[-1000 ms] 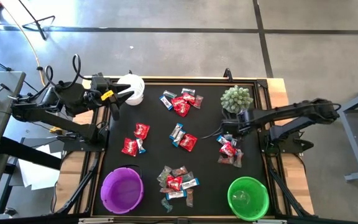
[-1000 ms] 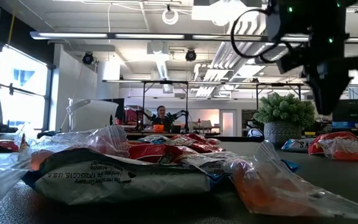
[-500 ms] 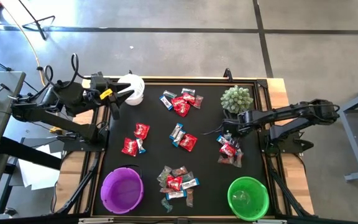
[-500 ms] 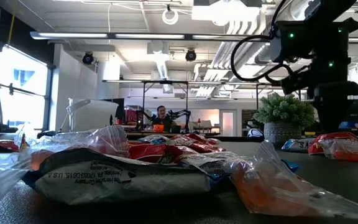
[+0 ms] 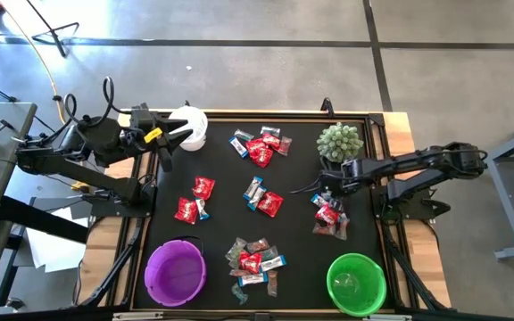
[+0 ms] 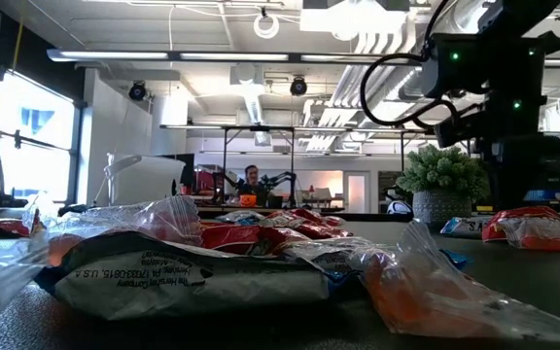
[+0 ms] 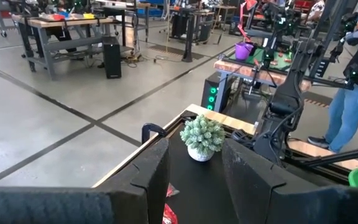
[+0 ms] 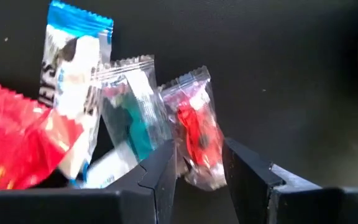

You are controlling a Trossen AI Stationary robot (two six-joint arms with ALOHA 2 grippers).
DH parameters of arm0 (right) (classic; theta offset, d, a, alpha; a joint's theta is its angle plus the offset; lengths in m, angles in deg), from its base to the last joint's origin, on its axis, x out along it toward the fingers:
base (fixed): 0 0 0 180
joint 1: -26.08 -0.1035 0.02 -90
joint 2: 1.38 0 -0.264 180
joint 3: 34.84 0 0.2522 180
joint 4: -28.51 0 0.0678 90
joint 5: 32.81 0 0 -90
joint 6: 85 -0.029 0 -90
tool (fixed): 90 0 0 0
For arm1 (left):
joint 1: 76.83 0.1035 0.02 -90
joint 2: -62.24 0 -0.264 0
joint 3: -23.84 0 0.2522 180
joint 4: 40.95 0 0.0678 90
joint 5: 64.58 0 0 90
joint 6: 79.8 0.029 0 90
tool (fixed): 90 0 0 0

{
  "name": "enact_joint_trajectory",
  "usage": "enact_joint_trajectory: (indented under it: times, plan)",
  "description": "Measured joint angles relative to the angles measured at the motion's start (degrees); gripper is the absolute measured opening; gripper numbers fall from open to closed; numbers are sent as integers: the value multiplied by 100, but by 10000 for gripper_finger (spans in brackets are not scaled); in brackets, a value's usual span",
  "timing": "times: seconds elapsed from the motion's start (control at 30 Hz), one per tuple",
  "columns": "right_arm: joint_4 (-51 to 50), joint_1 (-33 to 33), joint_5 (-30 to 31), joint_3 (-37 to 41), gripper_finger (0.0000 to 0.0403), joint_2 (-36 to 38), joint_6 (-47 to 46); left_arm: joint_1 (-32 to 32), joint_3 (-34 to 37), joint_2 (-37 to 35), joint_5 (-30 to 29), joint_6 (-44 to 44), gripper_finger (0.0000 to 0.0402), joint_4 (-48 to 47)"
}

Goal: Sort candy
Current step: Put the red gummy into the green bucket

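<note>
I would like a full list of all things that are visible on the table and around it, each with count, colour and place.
candy: many small wrapped pieces, mostly red and blue-and-white, in five loose heaps across the black mat
purple bowl: one, purple, near edge, left side
green bowl: one, green, near edge, right side
white bowl: one, white, far left corner
plant: one, pale green, spiky, in a pot, far right
person: one, in blue trousers, standing beyond the table
left pincer: open, beside the white bowl
right pincer: open, low over the right-hand heap, a clear wrapper with red sweet between its fingers
</note>
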State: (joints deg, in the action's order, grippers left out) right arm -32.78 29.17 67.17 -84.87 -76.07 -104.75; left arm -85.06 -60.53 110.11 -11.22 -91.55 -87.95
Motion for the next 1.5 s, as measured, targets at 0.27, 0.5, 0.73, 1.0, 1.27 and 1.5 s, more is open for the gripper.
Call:
enact_joint_trajectory:
  times: [0.27, 0.5, 0.73, 1.0, 1.27, 1.5]
  plan:
    - [244, 294, 833, 395, 126, 0, -468, -4, 4, 37, 35, 56, 131, -2]
    - [653, 679, 393, 645, 126, 13, -254, -4, 4, 39, 35, 152, 131, 0]
    - [731, 831, 243, 719, 84, 17, -332, -4, 4, 37, 36, 151, 131, 2]
    - [758, 829, 240, 724, 11, 11, -1273, -4, 4, 37, 35, 148, 131, 2]
    - [638, 818, 104, 443, 4, 3, -1774, -4, 4, 37, 37, 151, 131, -5]
    - [629, 814, 25, -208, 1, 7, -1871, -4, 2, 34, 38, 138, 131, -223]
